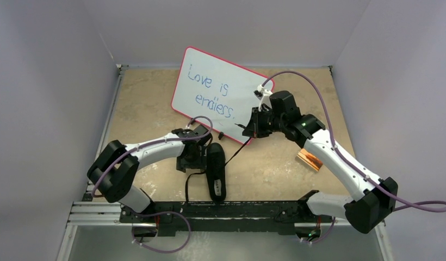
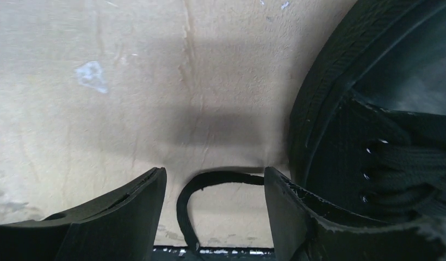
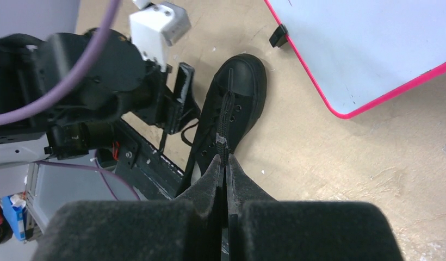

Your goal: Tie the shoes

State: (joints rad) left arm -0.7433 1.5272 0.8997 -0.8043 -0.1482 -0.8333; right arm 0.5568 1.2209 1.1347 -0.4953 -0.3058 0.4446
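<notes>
currently the black sneaker (image 1: 216, 173) lies on the table (image 1: 275, 163) near its front edge, toe toward the whiteboard (image 1: 215, 89). my right gripper (image 3: 226, 182) is raised and pinched tight on a lace (image 3: 225, 130), which runs taut up from the eyelets. my left gripper (image 2: 215, 212) sits low just beside the shoe, fingers apart, with a lace loop (image 2: 183, 198) lying on the table between them.

Soft overhead light casts a dim shadow band across the beige tabletop (image 2: 210, 130); the black canvas sneaker (image 2: 346, 163) blurs.
</notes>
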